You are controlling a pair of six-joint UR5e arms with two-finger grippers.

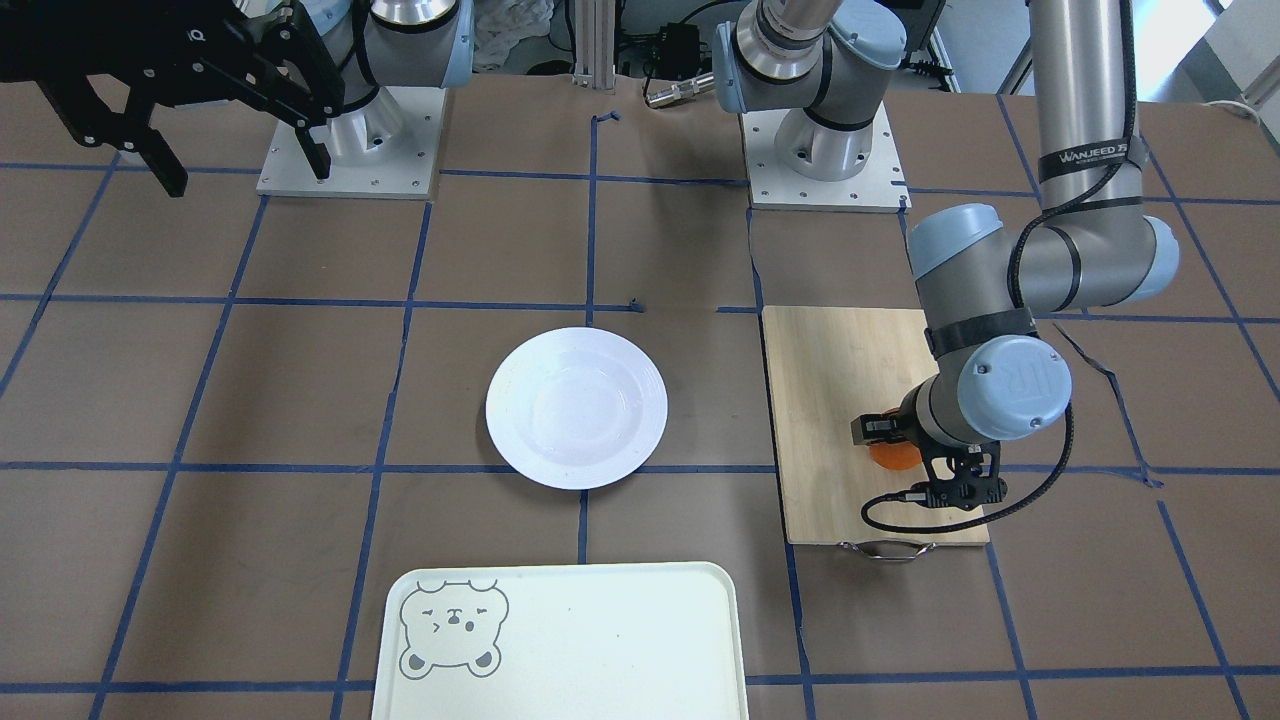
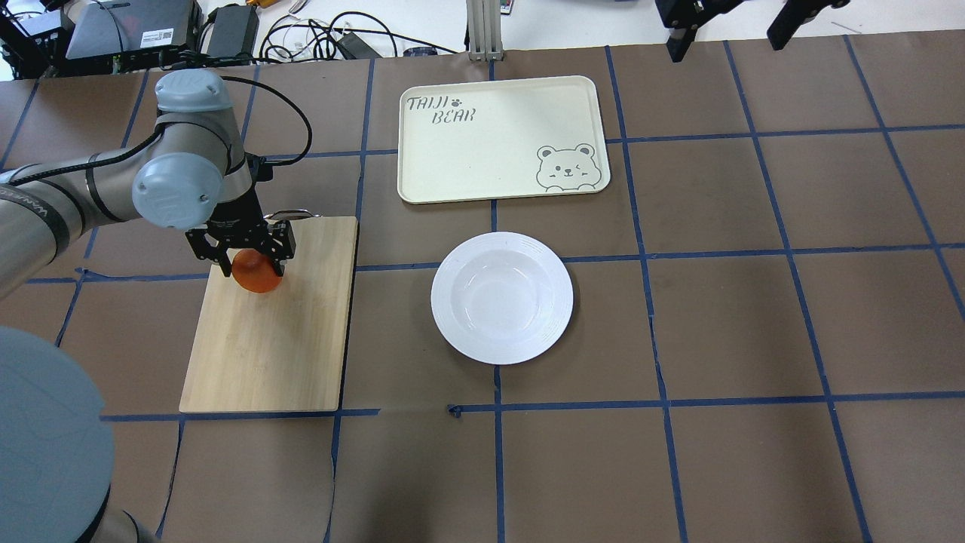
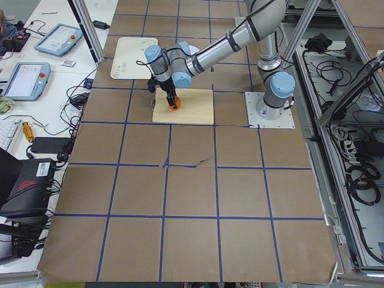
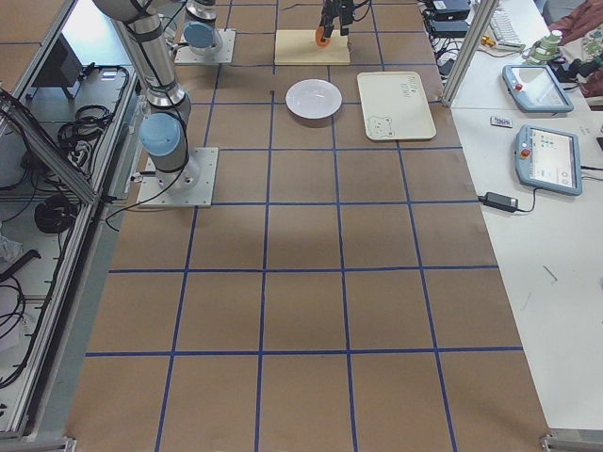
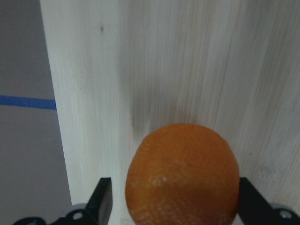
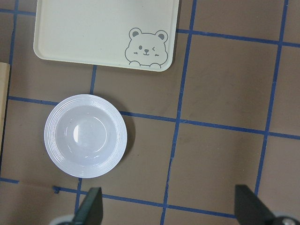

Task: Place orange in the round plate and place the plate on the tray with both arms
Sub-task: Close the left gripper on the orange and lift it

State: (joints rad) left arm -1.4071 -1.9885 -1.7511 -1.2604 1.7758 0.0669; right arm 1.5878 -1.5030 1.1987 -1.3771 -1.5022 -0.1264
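Note:
The orange point(image 5: 183, 176) rests on the bamboo cutting board point(image 2: 271, 339) at the table's left. My left gripper point(image 2: 255, 265) is lowered over it, open, with a black finger on each side of the fruit; a small gap shows at one finger in the left wrist view. The round plate point(image 2: 501, 298) lies empty in the middle of the table, white and glossy. The tray point(image 2: 497, 139) lies just beyond it, bare, with the bear face in its corner. My right gripper point(image 1: 248, 178) hangs open and high over the table, holding nothing, well away from the plate.
The table is covered in brown paper with a grid of blue tape. The cutting board's metal handle point(image 1: 885, 549) points to the operators' side. Cables and devices point(image 2: 226, 34) lie beyond the table's far edge.

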